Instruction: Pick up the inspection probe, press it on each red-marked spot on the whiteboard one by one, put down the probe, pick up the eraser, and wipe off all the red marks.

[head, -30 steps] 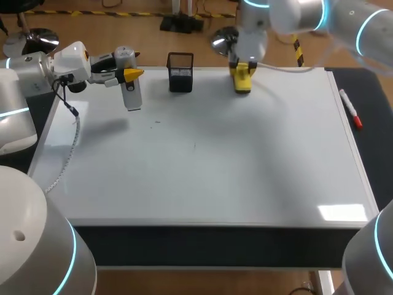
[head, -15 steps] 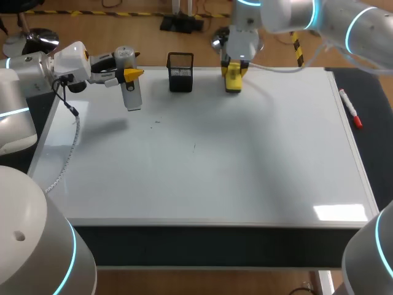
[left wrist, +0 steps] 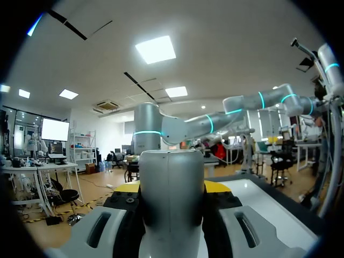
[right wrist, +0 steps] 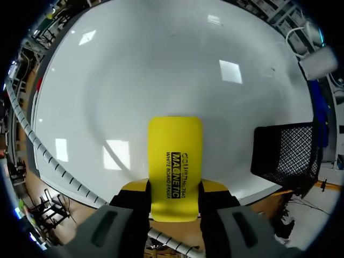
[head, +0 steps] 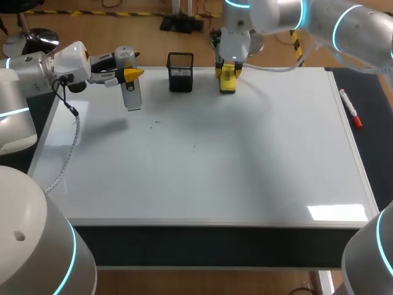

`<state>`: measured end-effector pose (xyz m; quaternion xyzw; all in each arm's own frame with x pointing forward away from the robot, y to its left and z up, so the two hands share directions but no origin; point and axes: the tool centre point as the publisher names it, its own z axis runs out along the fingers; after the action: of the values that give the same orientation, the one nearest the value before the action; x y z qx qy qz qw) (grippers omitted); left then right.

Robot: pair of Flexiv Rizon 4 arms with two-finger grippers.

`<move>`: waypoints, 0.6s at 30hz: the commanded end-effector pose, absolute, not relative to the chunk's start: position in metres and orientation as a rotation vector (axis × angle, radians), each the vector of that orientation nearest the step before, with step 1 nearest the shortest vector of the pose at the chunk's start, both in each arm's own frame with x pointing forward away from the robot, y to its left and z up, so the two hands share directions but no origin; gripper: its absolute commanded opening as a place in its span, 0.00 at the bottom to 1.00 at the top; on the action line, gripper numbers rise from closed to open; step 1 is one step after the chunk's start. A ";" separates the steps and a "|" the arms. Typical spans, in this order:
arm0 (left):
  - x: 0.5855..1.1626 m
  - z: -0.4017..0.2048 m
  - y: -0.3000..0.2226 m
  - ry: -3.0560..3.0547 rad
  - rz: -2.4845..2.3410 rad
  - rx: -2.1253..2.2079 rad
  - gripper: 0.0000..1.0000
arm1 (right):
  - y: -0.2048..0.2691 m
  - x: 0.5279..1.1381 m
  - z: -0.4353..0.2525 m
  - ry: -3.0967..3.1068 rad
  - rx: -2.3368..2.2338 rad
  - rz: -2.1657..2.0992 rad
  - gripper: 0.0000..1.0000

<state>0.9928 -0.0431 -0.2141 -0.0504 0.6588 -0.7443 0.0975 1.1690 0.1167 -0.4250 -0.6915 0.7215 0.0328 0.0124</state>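
the eraser (head: pixel 227 80), a yellow block, was pinched on its long sides between the two fingers of the right gripper (right wrist: pixel 176 187). it sat near the far edge of the whiteboard (head: pixel 215 160), just beside the black mesh holder (head: pixel 180 72). whether its face touched the board i could not tell. the inspection probe (head: pixel 131 93) was not on the desk: the left gripper (head: pixel 127 75) clamped it from two sides over the whiteboard's far left corner, its body hanging down.

by my reading the wiping was over and the eraser was being put down, though the probe had not been set down. no red marks showed on the board in the head view, only a few faint dark specks near its middle. the next move would call for opening the right gripper to let go of the eraser where it is. a red marker (head: pixel 351 109) lay on the dark desk strip beside the board's right edge, well apart from both grippers.
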 end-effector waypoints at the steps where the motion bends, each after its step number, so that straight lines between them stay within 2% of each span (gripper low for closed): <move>1: 0.992 -0.214 -0.043 1.945 -2.203 -0.149 0.00 | 0.116 1.167 -0.421 2.256 -2.165 0.092 1.00; 18: 0.992 -0.214 -0.043 1.945 -2.203 -0.149 0.00 | 0.105 1.158 -0.412 2.283 -2.135 0.068 1.00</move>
<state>0.9927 -0.0431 -0.2142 -0.0505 0.6588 -0.7443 0.0975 1.1647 0.1115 -0.4213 -0.6842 0.7289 0.0238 0.0044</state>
